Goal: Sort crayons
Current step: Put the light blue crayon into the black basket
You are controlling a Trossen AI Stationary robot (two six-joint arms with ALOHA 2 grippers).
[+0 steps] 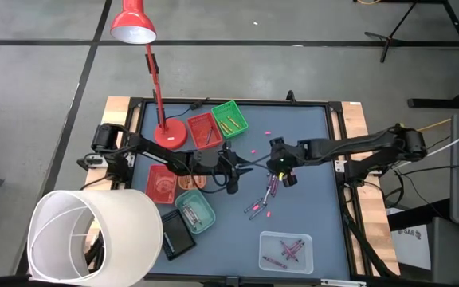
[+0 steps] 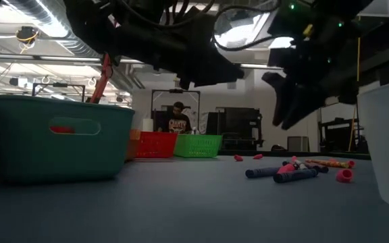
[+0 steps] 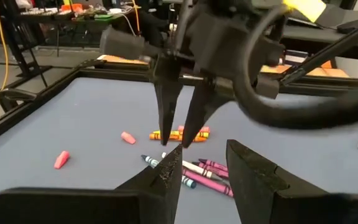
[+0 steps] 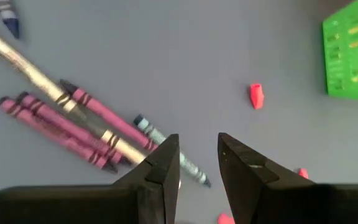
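**A:** Crayons (image 1: 263, 201) lie loose in a small heap near the middle of the grey table (image 1: 309, 159), pinks and purples mostly, with a blue-grey one at the edge. More sit sorted already: some in the clear tray (image 1: 287, 250) at the front, some in the green tray (image 1: 229, 117) and the red tray (image 1: 204, 130) at the back.

**B:** And the arms?

**A:** Both hang over the middle. The right gripper (image 4: 197, 163) hovers just above the heap, fingers a narrow gap apart, nothing between them. The left gripper (image 3: 205, 180) faces it from just beside, jaws parted just as narrowly, also empty.

**B:** What worries you?

**A:** Crowding, I'd say. The two grippers stand close together, so if both go for the heap at once they could knock each other. And the sticks overlap: closing on the blue-grey one might pinch a pink neighbour too, or flick it away. Round crayons roll easily.

**B:** Anything else?

**A:** A narrow opening leaves little margin; a slightly off descent could land a fingertip on a crayon.
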